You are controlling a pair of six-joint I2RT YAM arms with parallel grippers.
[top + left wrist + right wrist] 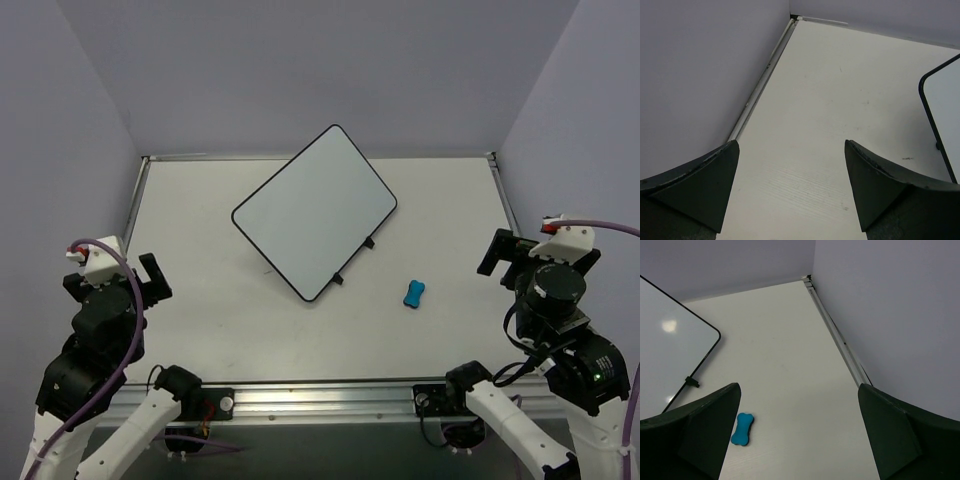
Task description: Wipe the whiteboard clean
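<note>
Fingers (695,185) matte dark wedges, spread; whiteboard (314,211) glossy, black rounded frame.

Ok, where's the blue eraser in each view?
Top external: eraser right of centre, below the clipped edge of the whiteboard.
Left wrist: not in it.
Right wrist: eraser bottom left, below the whiteboard.
Shared landmark: the whiteboard, in all three.

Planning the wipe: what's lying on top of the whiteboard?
Nothing rests on the whiteboard; its face looks blank. The blue eraser lies apart on the table. What's underneath is covered.
</note>
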